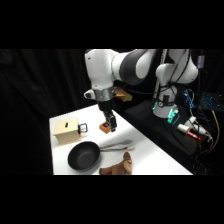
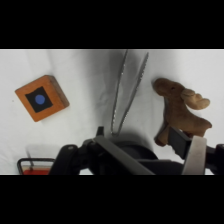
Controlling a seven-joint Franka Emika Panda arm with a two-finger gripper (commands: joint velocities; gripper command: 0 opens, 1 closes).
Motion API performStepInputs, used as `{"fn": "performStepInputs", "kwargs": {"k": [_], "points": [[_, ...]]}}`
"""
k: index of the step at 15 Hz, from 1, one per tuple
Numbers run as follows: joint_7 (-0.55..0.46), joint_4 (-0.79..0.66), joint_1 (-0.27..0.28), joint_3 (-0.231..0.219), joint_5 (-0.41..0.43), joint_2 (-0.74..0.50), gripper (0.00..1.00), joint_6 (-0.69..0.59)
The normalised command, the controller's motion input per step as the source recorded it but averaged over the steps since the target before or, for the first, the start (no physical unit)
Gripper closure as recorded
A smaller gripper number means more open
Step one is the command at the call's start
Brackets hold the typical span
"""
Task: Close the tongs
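The tongs point(image 1: 118, 145) lie on the white table between the black bowl and the table's right edge. In the wrist view the tongs point(image 2: 126, 90) run from the picture's top down to my gripper, their two thin arms apart, wider at the top and nearly meeting near me. My gripper point(image 1: 110, 124) hangs above the table behind the tongs, next to the orange block point(image 1: 105, 128). In the wrist view the gripper point(image 2: 142, 139) is open, and the tongs' near end lies between its fingers point(image 2: 196, 155); I cannot tell whether they touch.
The orange block with a blue top point(image 2: 42, 98) lies behind the tongs. A brown plush toy point(image 2: 180, 111) lies in front of them. The black bowl point(image 1: 84, 155) sits at the front, and a tan box point(image 1: 67, 131) stands at the left.
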Motion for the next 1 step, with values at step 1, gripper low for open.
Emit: {"fn": "performStepInputs", "kwargs": {"k": [1], "points": [[-0.17,0.09,-0.076,0.020,-0.122,-0.20,0.00,-0.27]]}}
